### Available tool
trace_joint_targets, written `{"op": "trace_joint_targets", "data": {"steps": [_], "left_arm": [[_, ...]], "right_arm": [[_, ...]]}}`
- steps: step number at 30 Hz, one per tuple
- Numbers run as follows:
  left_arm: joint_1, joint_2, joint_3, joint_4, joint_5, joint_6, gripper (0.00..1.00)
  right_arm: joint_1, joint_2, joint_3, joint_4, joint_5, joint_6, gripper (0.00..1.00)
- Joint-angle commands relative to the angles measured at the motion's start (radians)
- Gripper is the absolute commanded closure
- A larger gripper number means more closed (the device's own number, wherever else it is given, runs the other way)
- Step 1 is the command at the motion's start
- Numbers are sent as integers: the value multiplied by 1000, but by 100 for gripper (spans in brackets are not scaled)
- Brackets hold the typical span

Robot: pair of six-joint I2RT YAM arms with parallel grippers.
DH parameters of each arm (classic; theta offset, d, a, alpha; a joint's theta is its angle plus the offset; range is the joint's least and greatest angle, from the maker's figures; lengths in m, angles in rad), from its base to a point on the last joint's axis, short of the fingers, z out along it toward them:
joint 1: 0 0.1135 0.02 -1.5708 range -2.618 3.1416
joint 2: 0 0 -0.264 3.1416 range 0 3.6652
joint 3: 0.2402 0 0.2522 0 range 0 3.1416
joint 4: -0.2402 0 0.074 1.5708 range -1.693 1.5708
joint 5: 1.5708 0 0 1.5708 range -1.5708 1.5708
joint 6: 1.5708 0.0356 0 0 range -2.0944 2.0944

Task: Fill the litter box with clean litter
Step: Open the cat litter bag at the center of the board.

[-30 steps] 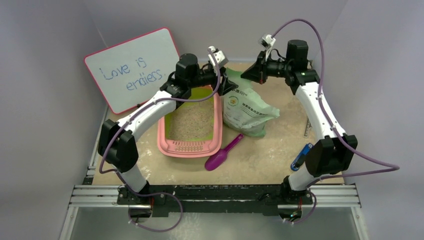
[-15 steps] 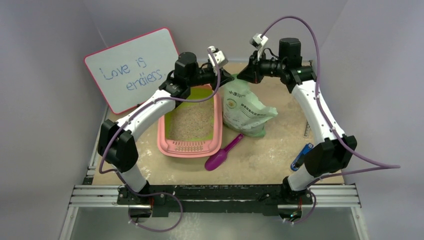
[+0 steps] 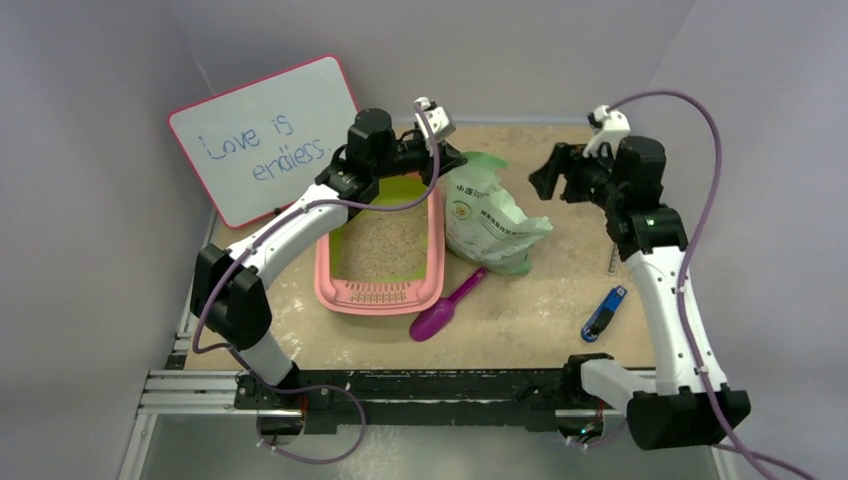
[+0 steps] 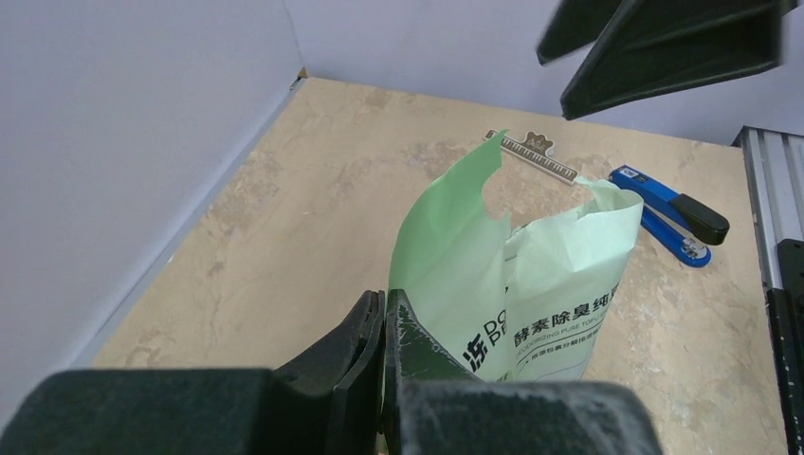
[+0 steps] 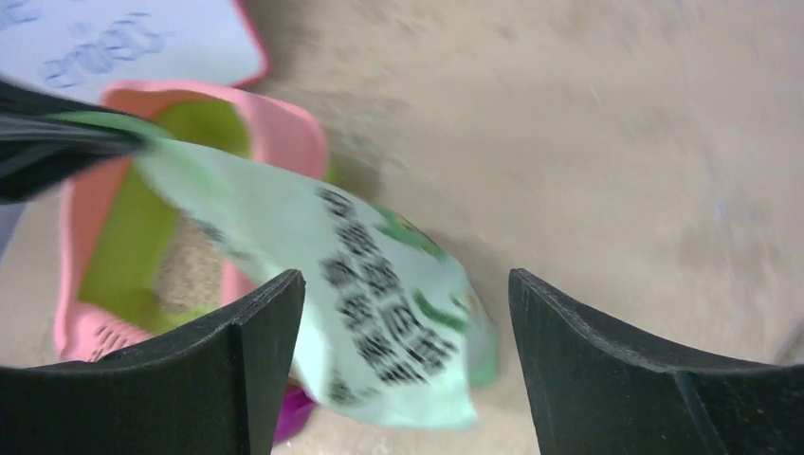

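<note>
With only your left claw [image 4: 384, 308] clamped on the torn rim of the bag [image 3: 492, 215] beside the litter box [image 3: 325, 272], and your right claw [image 5: 406, 284] spread wide, lifting may tear it.

Whiteboard [image 3: 265, 140], top ext. view: blue handwritten marker text, 2 lines, reads "Love is" / "endless." Bag [image 4: 559, 313], L wrist view: dark printed chars "酵素除臭纯" on the front panel, w/ Latin caps "DO" over "P" just left of them, rest cut off at the fold; the smaller line beneath is too small to read, and in R wrist view the print is blurred, illegible. Ruler [image 4: 531, 152]: scale marks visible, nos. not legible.
</note>
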Motion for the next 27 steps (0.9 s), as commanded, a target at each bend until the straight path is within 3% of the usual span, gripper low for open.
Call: {"op": "trace_joint_targets", "data": {"steps": [1, 3, 6, 10, 16, 21, 24, 27], "left_arm": [[-6, -66, 7, 90, -16, 7, 100], [-7, -62, 9, 89, -22, 7, 100], [-6, -56, 12, 111, -44, -11, 100], [-5, -51, 22, 120, -30, -12, 100], [-6, -53, 30, 119, 4, -14, 100], [-6, -60, 34, 106, 1, -2, 100], [-6, -60, 38, 98, 10, 1, 100], [-6, -61, 37, 91, 5, 5, 100]], "right_arm": [[-171, -27, -138, -144, -28, 180, 23], [-183, -63, -152, -203, -54, 192, 25], [-183, -192, -217, -137, -104, 164, 25], [-185, -292, -290, -144, -53, 225, 18], [-184, -145, -243, -166, 18, 433, 16], [-185, -25, -144, -173, 16, 448, 16], [-185, 58, -102, -213, -71, 396, 16], [-185, 101, -91, -235, -256, 346, 24]]}}
